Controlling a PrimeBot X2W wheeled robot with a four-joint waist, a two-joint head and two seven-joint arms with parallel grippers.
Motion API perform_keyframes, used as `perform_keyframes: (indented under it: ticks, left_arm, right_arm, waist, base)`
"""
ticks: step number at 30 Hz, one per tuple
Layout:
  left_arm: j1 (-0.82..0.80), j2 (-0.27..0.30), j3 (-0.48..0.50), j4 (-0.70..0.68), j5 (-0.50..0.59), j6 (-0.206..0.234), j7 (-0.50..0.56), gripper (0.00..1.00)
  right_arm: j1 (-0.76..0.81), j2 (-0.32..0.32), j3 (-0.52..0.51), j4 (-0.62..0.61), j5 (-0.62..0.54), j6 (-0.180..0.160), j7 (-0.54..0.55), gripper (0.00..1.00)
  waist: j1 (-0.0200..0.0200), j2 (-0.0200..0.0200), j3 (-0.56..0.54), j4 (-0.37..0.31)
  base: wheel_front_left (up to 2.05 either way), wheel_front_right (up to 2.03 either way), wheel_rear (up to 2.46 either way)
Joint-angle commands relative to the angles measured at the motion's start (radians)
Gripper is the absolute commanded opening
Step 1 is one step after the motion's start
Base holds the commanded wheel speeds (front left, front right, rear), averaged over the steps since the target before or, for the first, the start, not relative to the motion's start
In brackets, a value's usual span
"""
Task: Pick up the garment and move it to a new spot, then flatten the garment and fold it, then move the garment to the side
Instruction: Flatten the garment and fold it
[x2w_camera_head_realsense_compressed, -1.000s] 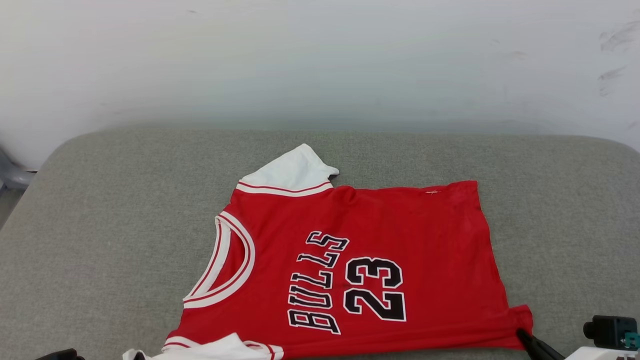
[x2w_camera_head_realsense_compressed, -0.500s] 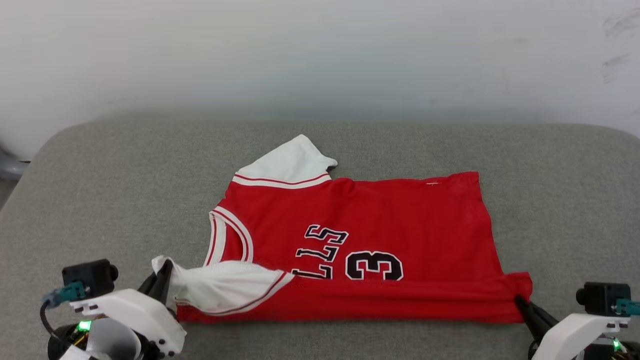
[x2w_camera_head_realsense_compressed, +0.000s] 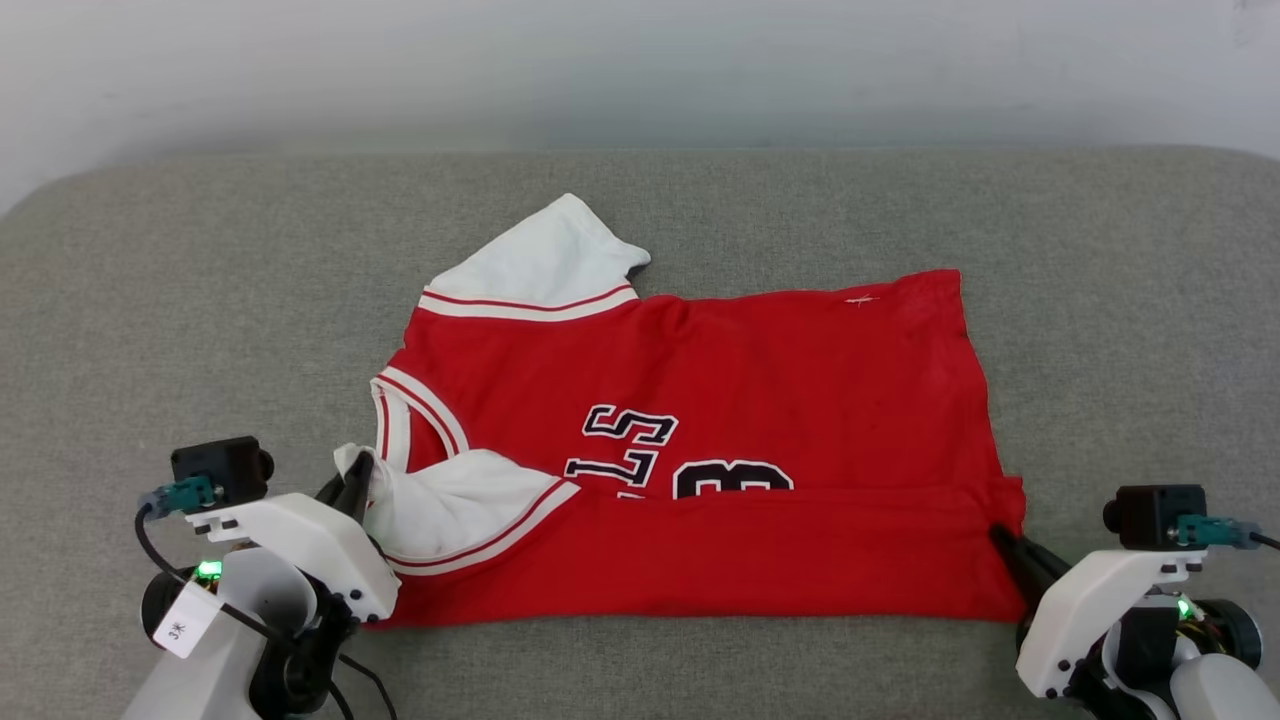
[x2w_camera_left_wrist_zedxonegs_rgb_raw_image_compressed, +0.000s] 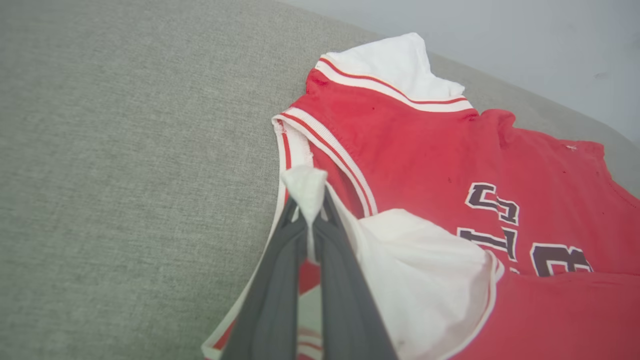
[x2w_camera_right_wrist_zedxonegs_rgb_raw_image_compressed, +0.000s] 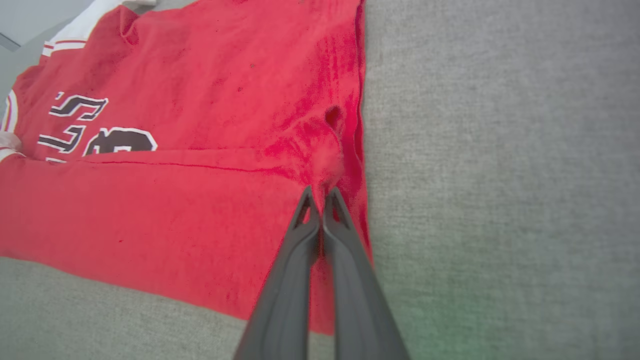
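Note:
The garment (x2w_camera_head_realsense_compressed: 760, 380) is a red jersey with white sleeves, lying on the grey cushion with its collar to the left. Its near long edge is folded back over the black lettering, so a plain red band (x2w_camera_head_realsense_compressed: 750, 565) lies across the front. My left gripper (x2w_camera_head_realsense_compressed: 356, 478) is shut on the tip of the near white sleeve (x2w_camera_left_wrist_zedxonegs_rgb_raw_image_compressed: 306, 187), which is pulled over the body. My right gripper (x2w_camera_head_realsense_compressed: 1000, 534) is shut on the red hem corner (x2w_camera_right_wrist_zedxonegs_rgb_raw_image_compressed: 327, 175) at the right. The far sleeve (x2w_camera_head_realsense_compressed: 545, 262) lies flat.
The grey fabric cushion (x2w_camera_head_realsense_compressed: 160, 300) spreads wide around the jersey, with a pale wall (x2w_camera_head_realsense_compressed: 640, 60) behind it. Its rounded far corners show at the upper left and upper right.
Both grippers have carried the near edge and sleeve farther over the jersey, covering more of the lettering. The head camera has tilted down, so the whole scene sits higher.

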Motion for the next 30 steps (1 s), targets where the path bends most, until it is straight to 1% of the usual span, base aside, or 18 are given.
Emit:
perform_keyframes:
  ticks: [1,3,8,9,10,11,12,18,22,25,28,30]
  left_arm:
    - [-0.011,-0.002,-0.003,0.009,-0.002,-0.005,-0.004,0.00]
    - [-0.025,-0.015,-0.013,0.052,-0.006,-0.024,-0.008,0.00]
    - [-0.051,-0.028,-0.031,0.130,-0.015,-0.066,-0.006,0.00]
    - [-0.055,-0.032,-0.033,0.140,-0.018,-0.072,-0.006,0.00]
    - [-0.062,-0.033,-0.034,0.149,-0.019,-0.079,-0.005,0.20]
    - [-0.068,-0.033,-0.034,0.160,-0.021,-0.083,-0.003,0.41]
    - [-0.073,-0.032,-0.030,0.166,-0.025,-0.084,-0.009,1.00]
    - [-0.101,-0.023,-0.008,0.194,-0.024,-0.083,-0.046,1.00]
    - [-0.114,-0.009,0.001,0.189,-0.011,-0.064,-0.072,1.00]
    - [-0.114,0.002,0.003,0.169,0.000,-0.048,-0.077,1.00]
    - [-0.108,0.025,0.000,0.132,0.000,-0.032,-0.040,1.00]
    - [-0.097,0.052,-0.002,0.101,-0.013,-0.027,0.016,1.00]
  right_arm:
    - [-0.015,-0.002,0.005,0.008,-0.005,-0.001,-0.002,0.00]
    - [-0.026,0.000,0.018,0.032,-0.003,-0.001,-0.011,0.00]
    - [-0.036,-0.001,0.048,0.092,0.010,-0.001,-0.032,0.00]
    - [-0.037,-0.002,0.049,0.098,0.010,-0.001,-0.045,0.19]
    - [-0.039,-0.001,0.051,0.102,0.015,-0.001,-0.057,0.68]
    - [-0.042,-0.003,0.053,0.105,0.013,-0.001,-0.069,1.00]
    - [-0.046,-0.005,0.052,0.102,0.012,-0.001,-0.087,1.00]
    - [-0.053,-0.008,0.036,0.066,-0.005,-0.001,-0.207,1.00]
    - [-0.045,0.002,0.004,0.034,-0.054,-0.001,-0.290,1.00]
    - [-0.029,0.020,-0.028,0.003,-0.094,-0.001,-0.322,1.00]
    - [-0.003,0.047,-0.061,-0.037,-0.131,-0.001,-0.330,1.00]
    - [0.011,0.066,-0.074,-0.067,-0.145,-0.001,-0.324,1.00]
  waist:
    - [-0.0003,-0.0001,0.009,-0.003]
    - [-0.0003,-0.0001,0.015,-0.006]
    - [-0.0003,-0.0001,0.017,-0.008]
    - [-0.0003,-0.0001,0.014,-0.007]
    - [-0.0003,-0.0001,0.011,-0.006]
    - [-0.0003,-0.0001,0.006,-0.005]
    - [-0.0003,-0.0001,0.001,-0.005]
    - [-0.0003,-0.0001,-0.036,-0.002]
    - [-0.0003,-0.0001,-0.063,-0.003]
    - [-0.0003,-0.0001,-0.080,-0.003]
    - [-0.0003,-0.0001,-0.092,-0.003]
    - [-0.0003,-0.0001,-0.099,-0.006]
  base:
    - [0.00,0.00,0.00]
    - [0.00,0.00,0.00]
    - [0.00,0.00,0.00]
    - [0.00,0.00,0.00]
    - [0.00,0.00,0.00]
    - [0.00,0.00,0.00]
    - [0.00,0.00,0.00]
    - [0.00,0.00,0.00]
    - [0.00,0.00,0.00]
    - [0.00,0.00,0.00]
    - [0.00,0.00,0.00]
    - [0.00,0.00,0.00]
